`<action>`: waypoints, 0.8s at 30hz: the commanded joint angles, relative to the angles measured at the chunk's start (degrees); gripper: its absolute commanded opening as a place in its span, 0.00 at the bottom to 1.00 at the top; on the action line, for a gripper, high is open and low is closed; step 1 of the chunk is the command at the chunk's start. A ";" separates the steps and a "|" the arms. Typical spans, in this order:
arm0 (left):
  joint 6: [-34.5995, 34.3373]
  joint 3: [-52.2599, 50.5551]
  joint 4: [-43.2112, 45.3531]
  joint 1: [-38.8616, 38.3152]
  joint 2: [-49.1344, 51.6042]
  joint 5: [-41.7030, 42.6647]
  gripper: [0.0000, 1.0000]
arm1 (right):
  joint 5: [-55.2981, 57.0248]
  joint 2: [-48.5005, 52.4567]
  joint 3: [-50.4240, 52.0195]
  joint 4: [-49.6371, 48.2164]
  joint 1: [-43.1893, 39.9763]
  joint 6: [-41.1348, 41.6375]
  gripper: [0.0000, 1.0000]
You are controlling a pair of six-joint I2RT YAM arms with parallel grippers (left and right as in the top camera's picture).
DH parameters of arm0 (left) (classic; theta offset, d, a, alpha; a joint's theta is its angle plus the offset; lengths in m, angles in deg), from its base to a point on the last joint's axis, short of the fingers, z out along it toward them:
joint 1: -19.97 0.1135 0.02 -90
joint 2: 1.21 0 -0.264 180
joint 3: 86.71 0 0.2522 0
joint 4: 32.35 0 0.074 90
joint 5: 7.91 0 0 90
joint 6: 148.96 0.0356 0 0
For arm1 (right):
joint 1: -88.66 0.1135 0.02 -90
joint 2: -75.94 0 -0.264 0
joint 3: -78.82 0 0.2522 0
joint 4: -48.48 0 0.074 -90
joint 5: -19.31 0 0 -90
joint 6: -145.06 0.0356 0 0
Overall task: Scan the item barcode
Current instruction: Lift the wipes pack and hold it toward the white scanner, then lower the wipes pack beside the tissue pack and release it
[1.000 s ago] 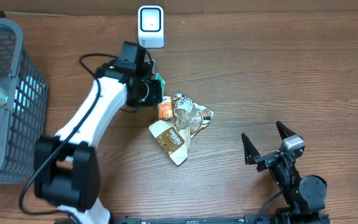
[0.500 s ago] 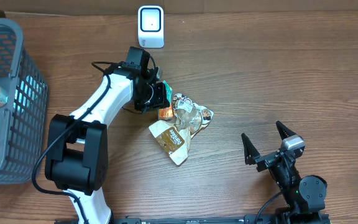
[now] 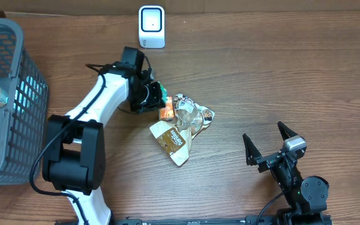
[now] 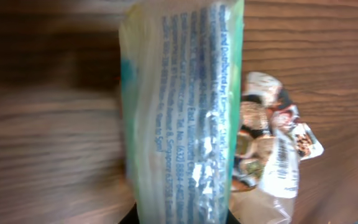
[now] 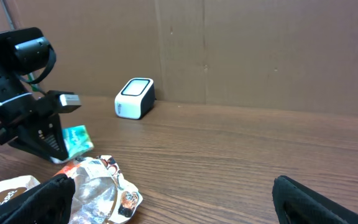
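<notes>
Packet (image 4: 179, 112), clamped in left gripper (image 3: 156, 95), is best turned until its barcode is faced squarely to scanner (image 3: 151, 26), right gripper (image 3: 263, 132) spread idle.

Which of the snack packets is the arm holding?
The green packet, clamped in the left gripper. The brown pouch, the silvery packet and the small orange packet lie on the table.
</notes>
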 commanded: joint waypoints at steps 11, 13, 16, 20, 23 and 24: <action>2.43 -0.24 -3.32 3.19 0.46 -3.52 0.04 | 0.42 -0.66 0.61 -0.37 -0.11 -0.20 1.00; 2.60 -0.24 -4.74 3.19 0.46 -5.44 0.13 | 0.42 -0.66 0.61 -0.37 -0.11 -0.20 1.00; 2.91 -0.24 -4.90 3.19 0.46 -5.33 0.60 | 0.39 -0.66 0.61 -0.37 -0.11 -0.20 1.00; 2.89 -0.24 -4.74 3.19 0.46 -5.33 0.77 | 0.42 -0.66 0.61 -0.37 -0.11 -0.20 1.00; 2.89 -0.17 -4.68 3.21 0.46 -5.31 0.75 | 0.42 -0.66 0.61 -0.37 -0.11 -0.20 1.00; 2.91 -0.07 -4.68 3.21 0.46 -5.31 0.74 | 0.42 -0.66 0.61 -0.37 -0.11 -0.20 1.00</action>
